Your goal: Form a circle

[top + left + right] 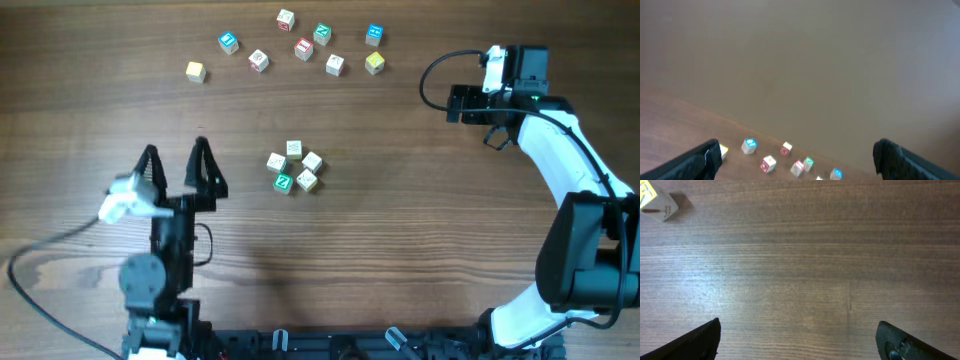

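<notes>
The circle (293,167) is a tight ring of small wooden cubes at the table's middle: pale-faced ones plus a green one with a white Z (284,183). My left gripper (176,150) stands open to the ring's left, well apart from it, fingers pointing to the far side. In the left wrist view the left gripper (797,152) holds nothing and the ring is out of view. My right gripper (452,103) is open at the far right, facing left. The right gripper (797,332) hangs over bare wood.
Loose cubes lie scattered along the far edge: yellow (195,71), blue (228,42), red (304,48), green (322,33), another blue (374,35) and a yellow (374,62). Several show ahead of the left fingers, such as a blue cube (749,145). One cube (655,205) sits at top left.
</notes>
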Action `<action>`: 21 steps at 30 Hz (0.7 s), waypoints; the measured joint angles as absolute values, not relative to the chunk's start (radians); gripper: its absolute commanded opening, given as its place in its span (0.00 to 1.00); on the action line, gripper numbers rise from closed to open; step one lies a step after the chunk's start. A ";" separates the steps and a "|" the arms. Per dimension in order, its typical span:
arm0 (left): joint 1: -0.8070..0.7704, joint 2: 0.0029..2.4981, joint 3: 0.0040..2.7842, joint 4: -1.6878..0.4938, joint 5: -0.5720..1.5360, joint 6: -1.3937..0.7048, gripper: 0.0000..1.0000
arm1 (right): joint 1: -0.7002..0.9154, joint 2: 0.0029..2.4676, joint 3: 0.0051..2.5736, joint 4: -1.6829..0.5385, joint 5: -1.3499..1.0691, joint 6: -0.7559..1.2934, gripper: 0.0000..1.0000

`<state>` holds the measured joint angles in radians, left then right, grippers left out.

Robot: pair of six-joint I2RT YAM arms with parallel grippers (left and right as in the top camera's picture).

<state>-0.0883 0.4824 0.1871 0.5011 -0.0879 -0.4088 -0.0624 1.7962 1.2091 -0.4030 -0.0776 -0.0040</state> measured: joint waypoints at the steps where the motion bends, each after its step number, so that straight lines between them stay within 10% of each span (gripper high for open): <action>1: -0.088 0.436 0.141 0.509 -0.088 -0.409 1.00 | -0.062 1.796 1.209 -0.404 -0.078 -0.004 1.00; 12: -0.088 0.015 0.008 -0.042 -0.114 -0.404 1.00 | -0.062 1.796 1.209 -0.404 -0.078 -0.004 1.00; 21: -0.088 0.014 0.007 -0.057 -0.119 -0.342 1.00 | -0.062 1.796 1.209 -0.403 -0.078 -0.004 1.00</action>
<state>-0.0883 0.0139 0.0071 -0.0570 -0.1188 -0.3416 -0.0624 1.7962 1.2091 -0.4034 -0.0776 -0.0040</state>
